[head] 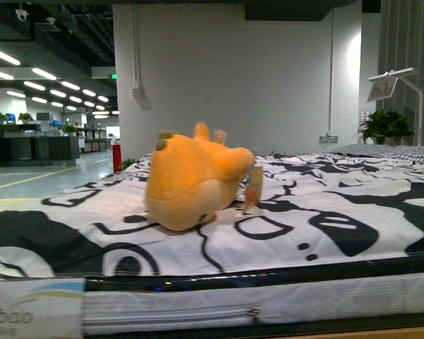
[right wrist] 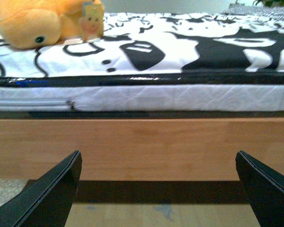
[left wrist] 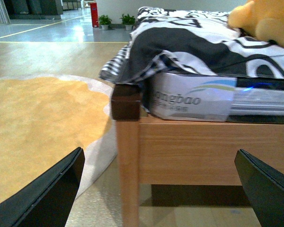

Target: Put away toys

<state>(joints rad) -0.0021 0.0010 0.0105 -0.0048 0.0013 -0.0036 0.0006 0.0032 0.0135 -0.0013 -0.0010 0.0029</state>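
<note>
- The orange plush toy [head: 194, 180] lies on the patterned bedsheet [head: 325, 212], near the mattress's front edge.
- The left gripper [left wrist: 158, 151] and right gripper [right wrist: 157, 153] hang low, fingers spread wide and empty, facing the wooden bed frame [right wrist: 142, 142]. Rising carelessly, they could strike it.
- A shallow pinch might catch only the toy's paper tag [head: 253, 187].

Front view close and level with mattress [head: 268, 296], both wrist views low facing bed frame [right wrist: 142, 146], all sharing plush toy [head: 194, 180]
</note>
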